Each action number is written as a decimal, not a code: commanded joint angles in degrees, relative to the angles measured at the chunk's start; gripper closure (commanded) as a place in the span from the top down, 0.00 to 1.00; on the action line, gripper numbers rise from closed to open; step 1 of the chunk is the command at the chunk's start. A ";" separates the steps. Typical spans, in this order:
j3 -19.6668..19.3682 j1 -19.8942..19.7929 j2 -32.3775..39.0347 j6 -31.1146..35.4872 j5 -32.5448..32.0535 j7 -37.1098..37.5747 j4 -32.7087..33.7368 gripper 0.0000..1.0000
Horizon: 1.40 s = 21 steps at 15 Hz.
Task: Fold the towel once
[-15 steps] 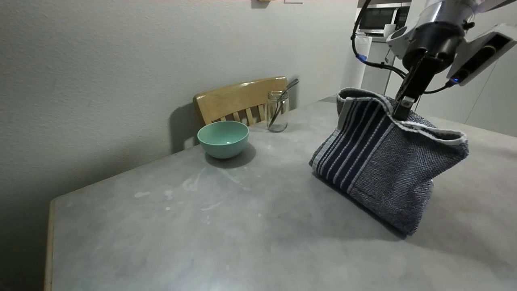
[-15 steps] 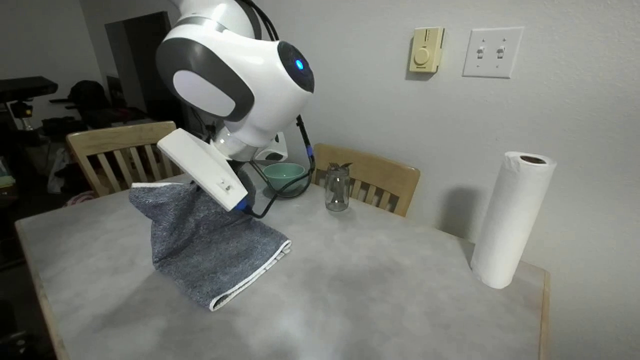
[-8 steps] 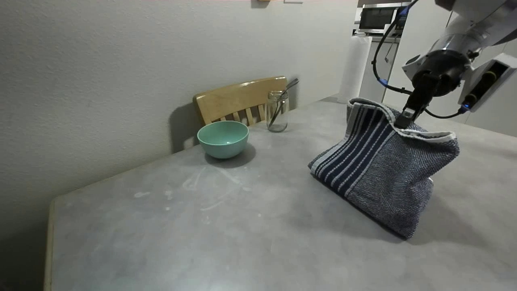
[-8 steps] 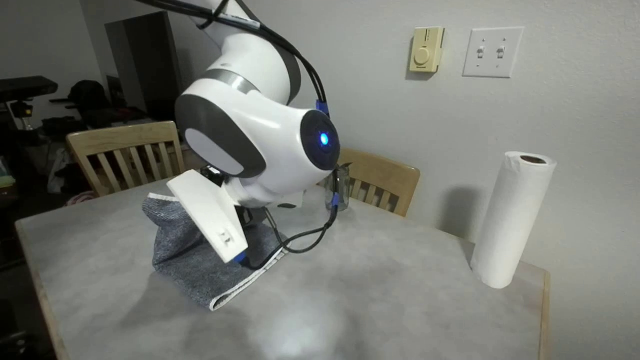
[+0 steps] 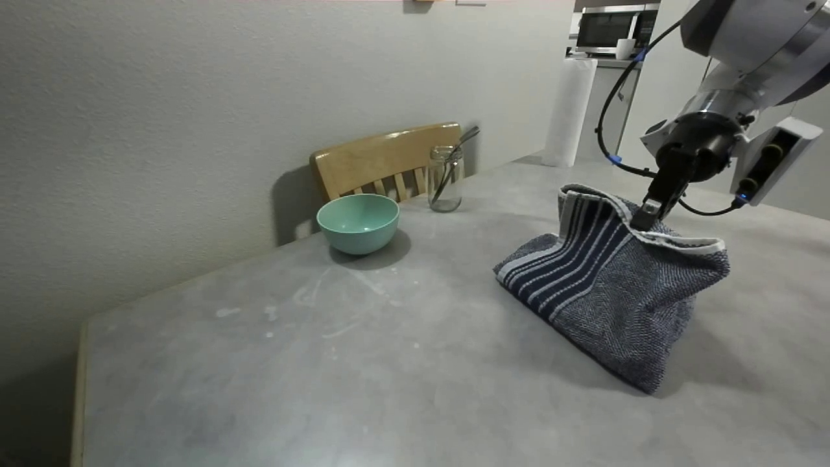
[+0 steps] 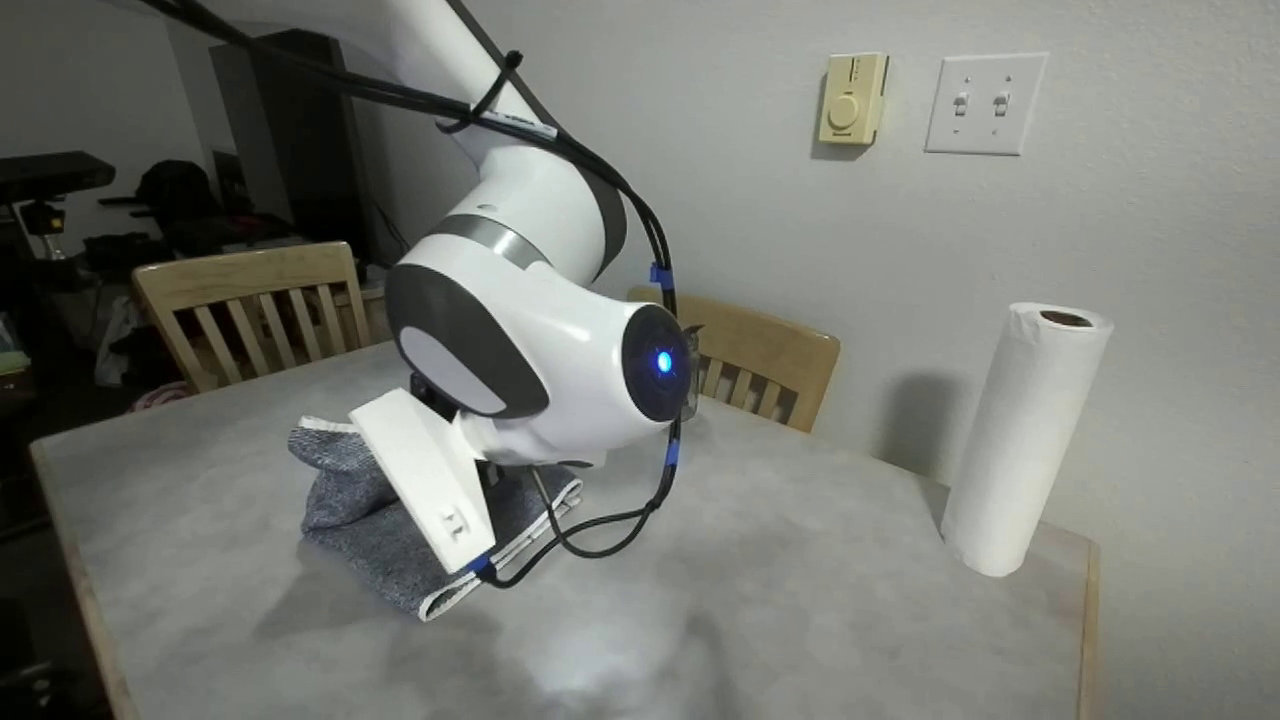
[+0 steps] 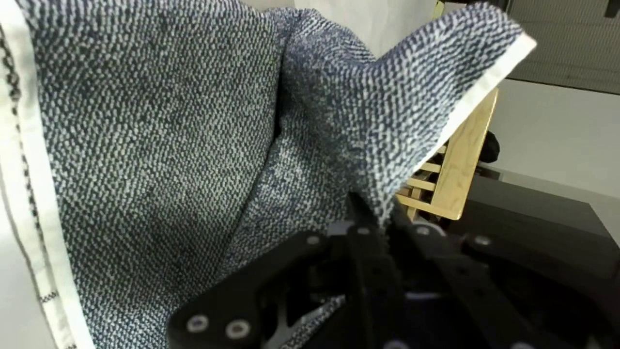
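Note:
The blue-grey towel (image 5: 622,305) lies partly on the table with one white-trimmed edge lifted; it also shows in an exterior view (image 6: 375,545). Navy and pale stripes run along one end. My gripper (image 5: 645,220) is shut on that raised edge near its middle, and the corners droop on either side. The held edge is above the table, bent over the lower part of the cloth. In the wrist view the towel (image 7: 160,155) fills the left half, and cloth is pinched between the fingertips (image 7: 375,213). In an exterior view the arm hides the fingers.
A teal bowl (image 5: 358,224) and a glass jar with utensils (image 5: 445,185) stand near the wall side of the table (image 5: 292,376). A paper towel roll (image 6: 1025,440) stands at a table corner. Wooden chairs (image 5: 382,155) (image 6: 250,265) are at the table's edges.
My gripper has moved down with the towel's edge in its grasp. The held part is lower, and the cloth bulges and creases more. The towel's lower part has barely moved on the table.

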 commanded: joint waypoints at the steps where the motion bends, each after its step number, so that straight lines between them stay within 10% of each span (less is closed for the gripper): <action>1: 0.32 -0.18 2.17 -1.86 0.12 -0.27 3.12 0.02; 12: 0.68 -0.88 2.46 -3.78 0.51 -1.60 6.42 0.02; 13: 0.66 -1.07 2.44 -4.03 0.69 -1.70 6.33 0.35; 21: 0.34 -1.19 0.58 -4.02 0.78 -1.95 5.54 0.87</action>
